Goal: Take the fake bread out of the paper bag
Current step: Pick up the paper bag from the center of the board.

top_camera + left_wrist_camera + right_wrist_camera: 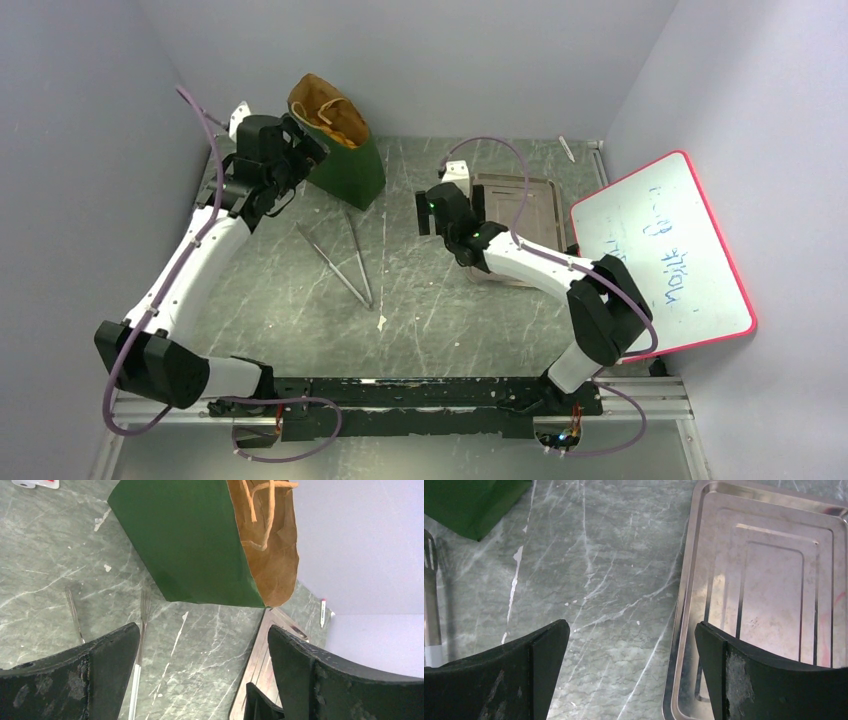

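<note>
While the paper bag (348, 168) stood at the far left of the surface (430, 300), a golden glint in its mouth was judged to be the fake bread (345, 130), not yet removed. The approach was taken to be in hand. The left arm (200, 260) was held just beside the bag and the right arm (530, 262) beside a metal tray (545, 186), both with jaws spread wide and empty. A reach down into the bag's mouth was called for next.

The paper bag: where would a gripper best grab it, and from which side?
Probably the paper bag by the rim of its open mouth, pinched from above by the nearby left gripper: it stands mouth up, and its thin wall suits a pinch.
</note>
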